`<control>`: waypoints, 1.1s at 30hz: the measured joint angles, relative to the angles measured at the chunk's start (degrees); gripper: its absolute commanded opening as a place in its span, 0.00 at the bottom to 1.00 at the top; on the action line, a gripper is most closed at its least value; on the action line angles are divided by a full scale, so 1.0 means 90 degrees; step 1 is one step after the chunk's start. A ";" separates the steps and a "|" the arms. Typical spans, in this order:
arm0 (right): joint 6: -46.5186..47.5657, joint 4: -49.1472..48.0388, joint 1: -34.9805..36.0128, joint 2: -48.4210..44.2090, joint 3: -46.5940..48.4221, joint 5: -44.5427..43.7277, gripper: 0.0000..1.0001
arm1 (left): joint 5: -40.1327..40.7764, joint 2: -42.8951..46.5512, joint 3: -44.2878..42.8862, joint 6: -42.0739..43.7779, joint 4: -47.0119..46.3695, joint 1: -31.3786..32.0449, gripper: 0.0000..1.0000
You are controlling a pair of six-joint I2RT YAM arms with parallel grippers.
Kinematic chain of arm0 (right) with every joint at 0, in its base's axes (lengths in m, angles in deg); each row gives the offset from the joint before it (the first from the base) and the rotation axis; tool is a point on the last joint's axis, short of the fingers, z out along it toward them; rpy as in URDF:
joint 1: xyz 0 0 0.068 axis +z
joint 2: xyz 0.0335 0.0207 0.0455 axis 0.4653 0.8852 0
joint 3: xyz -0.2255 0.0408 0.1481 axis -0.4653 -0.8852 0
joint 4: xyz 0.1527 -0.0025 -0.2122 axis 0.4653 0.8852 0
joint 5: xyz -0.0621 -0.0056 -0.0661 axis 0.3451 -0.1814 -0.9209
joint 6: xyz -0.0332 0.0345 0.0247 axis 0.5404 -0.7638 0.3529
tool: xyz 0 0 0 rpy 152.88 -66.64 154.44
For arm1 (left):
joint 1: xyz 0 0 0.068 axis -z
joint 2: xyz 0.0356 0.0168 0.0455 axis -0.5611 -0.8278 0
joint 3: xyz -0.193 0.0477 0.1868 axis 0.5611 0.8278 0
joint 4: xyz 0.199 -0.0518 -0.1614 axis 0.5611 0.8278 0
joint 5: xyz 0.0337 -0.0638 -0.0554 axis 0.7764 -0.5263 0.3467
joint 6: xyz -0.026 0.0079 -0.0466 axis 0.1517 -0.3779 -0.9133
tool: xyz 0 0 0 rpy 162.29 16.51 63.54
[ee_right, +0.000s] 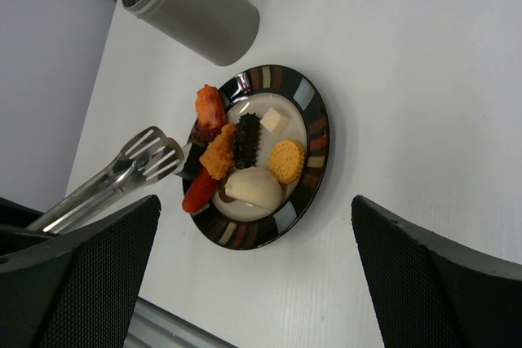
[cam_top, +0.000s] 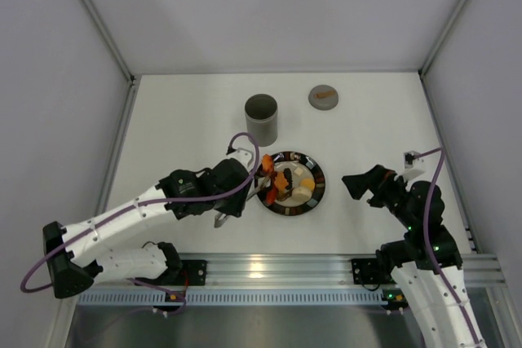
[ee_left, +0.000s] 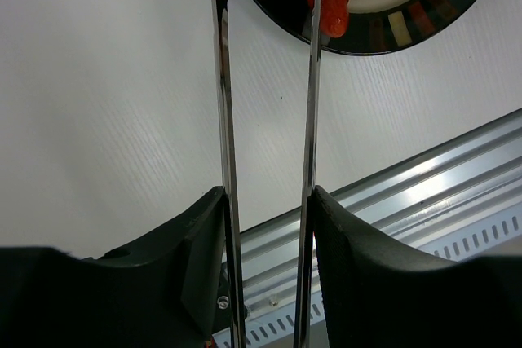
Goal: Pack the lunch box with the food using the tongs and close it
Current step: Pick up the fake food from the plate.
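The tall grey lunch box point(cam_top: 262, 118) point(ee_right: 192, 6) stands open-mouthed behind the dark striped plate point(cam_top: 318, 193) point(ee_right: 308, 97). On the plate lies the food point(cam_top: 292, 181): a red sausage point(ee_right: 198, 193), an orange fried piece point(ee_right: 218, 152), a black-brown piece point(ee_right: 246, 140), a round cookie point(ee_right: 286, 160) and a cream bun point(ee_right: 253, 187). My left gripper point(cam_top: 251, 177) point(ee_left: 269, 201) is part open, holding the silver tongs point(ee_left: 224, 120), whose slotted tips point(ee_right: 151, 156) hover at the plate's left rim with nothing between them. To the right of the plate, my right gripper point(cam_top: 359, 185) point(ee_right: 254, 201) stands open and empty.
The flat grey lid point(cam_top: 324, 97) with an orange mark lies at the back, right of the lunch box. An aluminium rail point(cam_top: 277, 266) point(ee_left: 424, 193) runs along the table's near edge. Grey walls enclose the table on three sides.
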 measured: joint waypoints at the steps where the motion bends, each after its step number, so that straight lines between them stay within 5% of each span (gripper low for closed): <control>1: 0.0002 0.0002 0.0000 0.0000 0.0007 -0.0002 0.99 | -0.0002 -0.0007 0.0000 -0.0002 0.0000 0.0005 0.50; 33: 0.0002 0.0100 0.0000 -0.0092 0.0007 -0.0017 0.99 | -0.0262 0.0170 0.0000 -0.0148 0.0007 0.0019 0.51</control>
